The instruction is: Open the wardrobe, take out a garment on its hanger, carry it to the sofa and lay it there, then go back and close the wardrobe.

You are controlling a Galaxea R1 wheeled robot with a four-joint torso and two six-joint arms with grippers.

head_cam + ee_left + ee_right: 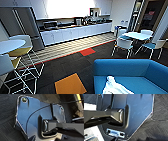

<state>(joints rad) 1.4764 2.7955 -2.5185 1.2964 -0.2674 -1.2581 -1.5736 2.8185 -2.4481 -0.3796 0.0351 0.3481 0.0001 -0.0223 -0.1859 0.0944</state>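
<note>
white garment point(113, 87) lies on the blue sofa point(132, 70) seat near its front edge, so i judge it may slide to the floor if bumped; whether either gripper is spread, i cannot tell.

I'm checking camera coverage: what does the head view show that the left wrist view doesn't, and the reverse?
Head view alone: the bright blue fabric sofa with the plain white garment lying on its seat, the low white kitchen cabinets, a white table with chairs, and an orange floor tile. Left wrist view alone: the robot's dark plate and jointed bar. Both share the dark carpet.
</note>
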